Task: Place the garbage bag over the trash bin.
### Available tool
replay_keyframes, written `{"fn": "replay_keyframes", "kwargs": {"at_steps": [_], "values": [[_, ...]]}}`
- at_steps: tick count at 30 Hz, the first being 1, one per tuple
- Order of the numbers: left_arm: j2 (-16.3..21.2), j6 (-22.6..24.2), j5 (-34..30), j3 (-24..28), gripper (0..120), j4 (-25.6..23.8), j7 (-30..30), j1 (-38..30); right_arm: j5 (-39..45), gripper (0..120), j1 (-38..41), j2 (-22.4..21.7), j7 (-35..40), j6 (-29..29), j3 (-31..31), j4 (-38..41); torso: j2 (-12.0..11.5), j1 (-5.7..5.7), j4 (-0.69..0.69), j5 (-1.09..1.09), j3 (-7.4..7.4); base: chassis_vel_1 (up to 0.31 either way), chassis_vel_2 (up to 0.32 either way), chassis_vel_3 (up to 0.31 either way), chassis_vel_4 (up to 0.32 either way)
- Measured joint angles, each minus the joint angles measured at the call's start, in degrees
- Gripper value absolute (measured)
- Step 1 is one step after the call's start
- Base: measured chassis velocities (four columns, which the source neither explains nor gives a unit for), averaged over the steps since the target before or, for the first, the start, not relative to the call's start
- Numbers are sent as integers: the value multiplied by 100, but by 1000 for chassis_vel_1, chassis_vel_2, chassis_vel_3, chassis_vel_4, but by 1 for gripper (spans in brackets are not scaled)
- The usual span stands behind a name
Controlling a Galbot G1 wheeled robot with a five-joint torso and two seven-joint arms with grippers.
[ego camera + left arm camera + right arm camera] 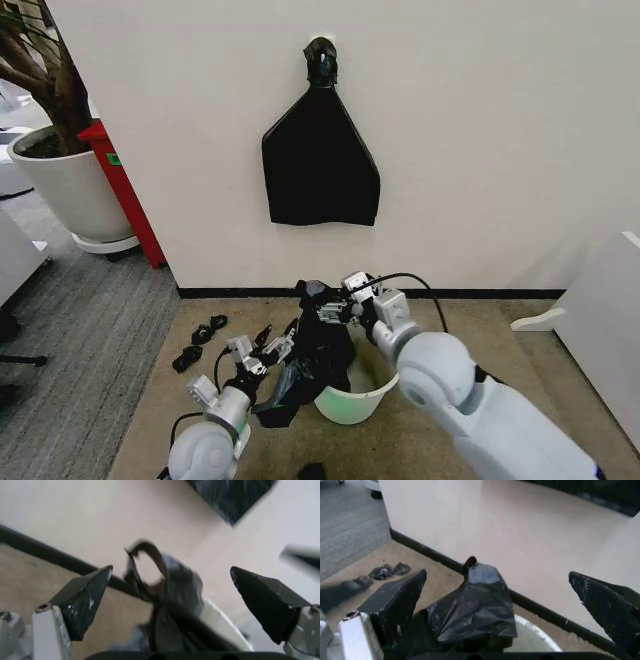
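glossy black garbage bag [318, 352] beside the right tool [345, 300], cream-white trash bin [355, 402] tinted green low down, tan floor [450, 340].

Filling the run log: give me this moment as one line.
left gripper: open, at garbage bag | right gripper: open, above bag | bag: draped partly over trash bin | bin: on floor

Flat black bag [320, 170] on wall hook, potted tree [62, 170], small black scraps [200, 342] on carpet.
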Motion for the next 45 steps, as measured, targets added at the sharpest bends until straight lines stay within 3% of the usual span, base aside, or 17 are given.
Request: {"fn": "replay_keyframes", "kwargs": {"at_steps": [6, 11, 28, 34, 45], "values": [[-272, -270, 261, -152, 93, -304, -223, 330, -488, 100, -9, 258, -129, -3, -281, -390, 0, 0, -1, 0, 0, 0, 0, 0, 0], [-644, -285, 507, -576, 91, -649, -579, 431, -800, 100, -41, 383, -283, -3, -573, -514, 0, 0, -1, -1, 0, 0, 0, 0, 0], [-596, -169, 901, -1018, 91, -788, -1003, 494, -1189, 100, 25, 463, -406, -3, -948, -870, 0, 0, -1, -2, 0, 0, 0, 0, 0], [-591, -154, 968, -1013, 91, -767, -978, 493, -1204, 84, -15, 441, -407, -2, -967, -925, 0, 0, -1, -1, 0, 0, 0, 0, 0], [-616, -162, 1024, -1001, 91, -746, -940, 531, -1179, 43, -150, 290, -351, 1, -902, -799, 0, 0, -1, 0, 0, 0, 0, 0, 0]]}}
